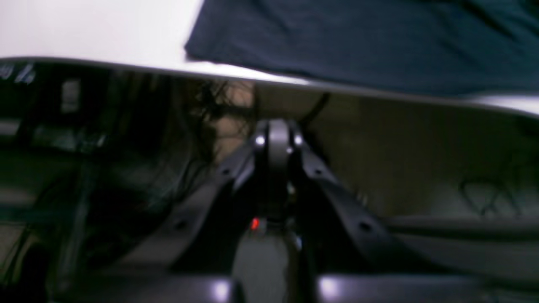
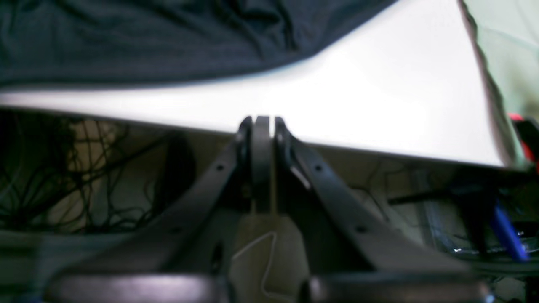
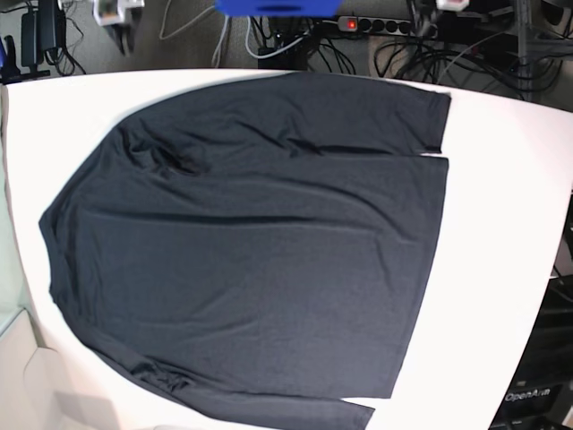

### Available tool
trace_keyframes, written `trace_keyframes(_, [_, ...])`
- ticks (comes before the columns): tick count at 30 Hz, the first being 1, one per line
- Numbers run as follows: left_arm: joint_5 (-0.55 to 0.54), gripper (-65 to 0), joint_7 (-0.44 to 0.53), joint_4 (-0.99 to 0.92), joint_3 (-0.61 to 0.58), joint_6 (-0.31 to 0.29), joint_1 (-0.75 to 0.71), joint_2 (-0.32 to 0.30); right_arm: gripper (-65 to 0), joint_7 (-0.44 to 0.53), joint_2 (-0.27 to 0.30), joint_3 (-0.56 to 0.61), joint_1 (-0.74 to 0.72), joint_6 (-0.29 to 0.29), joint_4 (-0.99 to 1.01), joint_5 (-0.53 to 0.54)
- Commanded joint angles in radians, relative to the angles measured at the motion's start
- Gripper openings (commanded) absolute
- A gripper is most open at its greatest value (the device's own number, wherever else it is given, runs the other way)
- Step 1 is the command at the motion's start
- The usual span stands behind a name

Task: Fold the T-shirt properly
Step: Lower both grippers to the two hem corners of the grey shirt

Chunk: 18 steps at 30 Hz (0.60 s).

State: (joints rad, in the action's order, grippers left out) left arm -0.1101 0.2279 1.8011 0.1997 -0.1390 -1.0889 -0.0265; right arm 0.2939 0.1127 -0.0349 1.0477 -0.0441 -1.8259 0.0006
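The left hand (image 1: 278, 139) is pinched closed on nothing, well above the tabletop (image 1: 105, 29); rising, it won't strike the edge. The right hand (image 2: 262, 126), likewise closed and empty, is well above it too. From the base view, the T-shirt (image 3: 260, 251) lies spread across the tabletop, its wrinkles liable to fold in.
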Motion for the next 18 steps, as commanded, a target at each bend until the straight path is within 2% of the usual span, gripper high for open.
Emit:
trace_keyframes(1, [-0.003,-64.6,-0.028,0.052,0.03,0.0,0.025,0.0,-65.0,-0.011,-0.003,0.0,-0.005,0.033,-0.022,0.0])
trace_keyframes(2, [-0.001,-64.6,-0.138,0.084,0.062,-0.006,0.072,0.006,-65.0,-0.077,-0.005,0.002,-0.037,0.052,-0.03,0.0])
trace_keyframes(6, [-0.013,-64.6,-0.539,0.142,0.122,-0.007,0.238,-0.005,-65.0,-0.247,-0.006,-0.001,-0.131,0.056,-0.03,0.002])
trace_keyframes(8, [-0.01,-64.6,-0.661,0.153,0.157,-0.009,0.296,-0.002,-65.0,-0.275,-0.005,0.003,-0.152,0.056,-0.03,0.005])
trace_keyframes(10, [-0.012,-64.6,-0.712,0.17,0.174,-0.009,0.333,0.001,-65.0,-0.289,-0.005,0.002,-0.172,0.056,-0.03,0.005])
trace_keyframes(18, [-0.013,-64.6,-0.726,0.17,0.183,-0.009,0.361,-0.008,-65.0,-0.393,-0.005,0.003,-0.254,0.057,-0.03,0.005])
